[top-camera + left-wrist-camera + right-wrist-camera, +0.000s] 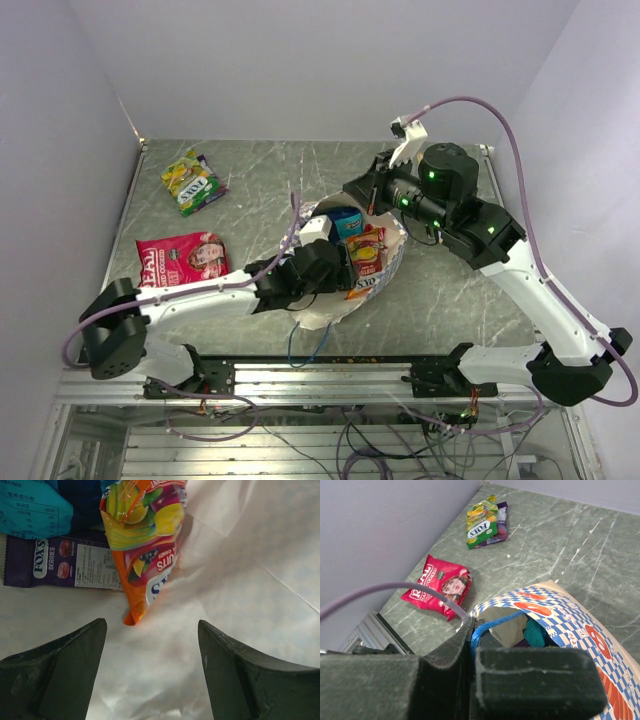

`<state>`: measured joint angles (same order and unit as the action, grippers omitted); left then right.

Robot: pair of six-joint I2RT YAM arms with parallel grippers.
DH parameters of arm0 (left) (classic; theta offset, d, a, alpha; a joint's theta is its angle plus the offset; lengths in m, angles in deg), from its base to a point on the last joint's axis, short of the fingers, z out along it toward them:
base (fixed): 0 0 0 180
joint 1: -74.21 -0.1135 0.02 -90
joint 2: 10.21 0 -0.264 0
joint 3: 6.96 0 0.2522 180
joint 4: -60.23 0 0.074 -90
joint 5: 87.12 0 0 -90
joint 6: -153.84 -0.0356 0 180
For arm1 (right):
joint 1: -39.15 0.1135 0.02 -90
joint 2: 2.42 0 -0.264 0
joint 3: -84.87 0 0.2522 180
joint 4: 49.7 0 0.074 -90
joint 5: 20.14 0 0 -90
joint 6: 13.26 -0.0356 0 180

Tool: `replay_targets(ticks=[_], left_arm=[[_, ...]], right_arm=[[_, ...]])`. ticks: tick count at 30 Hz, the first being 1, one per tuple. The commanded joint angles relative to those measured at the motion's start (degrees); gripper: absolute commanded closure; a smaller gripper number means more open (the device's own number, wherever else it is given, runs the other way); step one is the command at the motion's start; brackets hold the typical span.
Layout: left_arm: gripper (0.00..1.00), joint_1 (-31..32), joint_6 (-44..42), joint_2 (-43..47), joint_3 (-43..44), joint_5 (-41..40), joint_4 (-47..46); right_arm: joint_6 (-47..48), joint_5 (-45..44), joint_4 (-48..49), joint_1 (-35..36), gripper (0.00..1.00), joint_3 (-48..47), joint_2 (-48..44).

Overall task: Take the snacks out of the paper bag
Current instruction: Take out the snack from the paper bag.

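Observation:
The paper bag (385,268) lies on its side mid-table, its mouth held up. My right gripper (472,645) is shut on the bag's blue string handle (492,625) at the upper rim (375,200). My left gripper (152,630) reaches into the bag (335,265), open, with nothing between its fingers. Just ahead of it on the cream lining (250,580) stands an orange fruit-candy packet (145,545), beside a purple berries packet (65,565) and a blue packet (35,510). Three snacks lie outside on the table: a red packet (183,258), a yellow-green packet (193,182) and a purple packet.
The loose packets lie at the table's left, close to the left wall (60,150). In the right wrist view a purple packet (501,522) shows under the yellow-green one (481,522). A metal rail (320,375) runs along the near edge.

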<state>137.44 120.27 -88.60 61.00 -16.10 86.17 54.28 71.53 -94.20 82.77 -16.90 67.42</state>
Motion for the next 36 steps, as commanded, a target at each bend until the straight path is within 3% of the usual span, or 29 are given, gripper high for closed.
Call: replay_targets(ticks=[1, 5, 11, 15, 20, 23, 28, 36], left_arm=[[0.16, 0.3, 1.6, -5.7, -1.5, -3.8, -8.2], [0.16, 0.3, -0.6, -11.1, -1.2, -3.0, -15.1], [0.23, 0.0, -5.2, -19.1, 5.2, -3.5, -12.9], [0.44, -0.2, -7.9, -19.7, 7.6, -3.9, -11.2], [0.82, -0.8, -10.6, -15.4, 9.6, -3.4, -7.9], [0.93, -1.1, -11.5, -12.4, 12.0, -2.9, -3.2], [0.93, -1.2, -11.8, -5.2, 15.0, 1.3, 5.1], [0.93, -1.4, -11.2, 6.0, 16.1, 9.7, 10.9]], right_arm=[[-0.5, 1.3, 5.4, 0.4, 1.00, -1.1, -2.3], [-0.4, 2.3, 4.5, 0.4, 1.00, -2.4, -2.0], [-1.1, 1.9, 3.6, 0.4, 1.00, -2.7, -3.3], [-0.9, 1.7, 1.9, 0.3, 1.00, -3.7, -3.9], [-1.2, 0.3, 2.0, 0.4, 1.00, -2.3, -5.6], [-1.4, -0.2, 2.5, 0.4, 1.00, -0.9, -6.3], [-1.3, -1.9, 4.6, 0.3, 1.00, 1.9, -7.4], [-0.8, -1.4, 6.6, 0.3, 1.00, 0.8, -4.9]])
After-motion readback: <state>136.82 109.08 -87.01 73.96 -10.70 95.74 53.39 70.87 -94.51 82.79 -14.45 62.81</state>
